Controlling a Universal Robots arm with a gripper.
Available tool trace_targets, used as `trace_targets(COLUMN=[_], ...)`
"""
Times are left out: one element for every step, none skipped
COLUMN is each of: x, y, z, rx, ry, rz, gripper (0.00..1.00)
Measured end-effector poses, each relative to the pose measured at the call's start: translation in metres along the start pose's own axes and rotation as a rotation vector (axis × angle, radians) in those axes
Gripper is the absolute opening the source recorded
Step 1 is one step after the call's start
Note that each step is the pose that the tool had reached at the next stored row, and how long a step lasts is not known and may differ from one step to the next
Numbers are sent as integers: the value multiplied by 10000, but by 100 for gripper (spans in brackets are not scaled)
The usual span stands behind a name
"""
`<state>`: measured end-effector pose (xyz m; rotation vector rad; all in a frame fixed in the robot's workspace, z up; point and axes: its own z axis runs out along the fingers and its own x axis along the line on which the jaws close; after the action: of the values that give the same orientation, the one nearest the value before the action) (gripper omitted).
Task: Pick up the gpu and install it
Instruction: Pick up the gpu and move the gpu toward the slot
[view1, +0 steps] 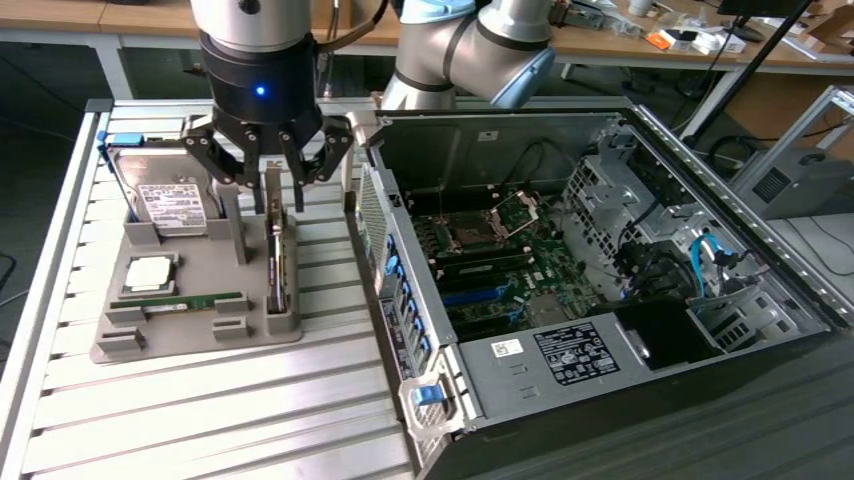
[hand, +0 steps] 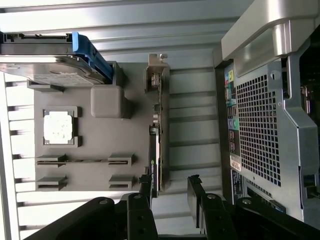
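Observation:
The gpu (view1: 276, 255) is a thin dark card with a silvery metal edge, standing on its long edge in a slot of the grey holder (view1: 180, 348) on the slatted table. My gripper (view1: 271, 186) hangs just above the card's near end, open, with a finger on each side of the card and not touching it. In the wrist view the gpu (hand: 160, 115) runs down to my gripper (hand: 170, 183), and its near end sits between the two black fingertips (hand: 146, 183), closer to one of them.
The holder also carries a silver hard drive (view1: 167, 200) with a white label, a processor chip (view1: 150, 272) and a green memory stick (view1: 187, 300). The open computer case (view1: 427, 330) lies at the exterior view's right, its motherboard (view1: 487, 270) exposed. The case's rear panel (hand: 260, 120) stands close beside the holder.

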<state>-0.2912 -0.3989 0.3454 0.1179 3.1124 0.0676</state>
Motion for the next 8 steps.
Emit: trace_targets(x=[0,0,0,0,1,1,1,1], y=[0,-1,-1,-1,-1,-1,-1,-2], z=[4,11,14,19,23,27,31,35], rx=[0,0,0,0,0,0,-1,0], ry=[0,0,0,0,0,0,-1,0], rz=[0,0,0,0,0,0,0,0], gripper=[42,42,42,42,42,42,42,42])
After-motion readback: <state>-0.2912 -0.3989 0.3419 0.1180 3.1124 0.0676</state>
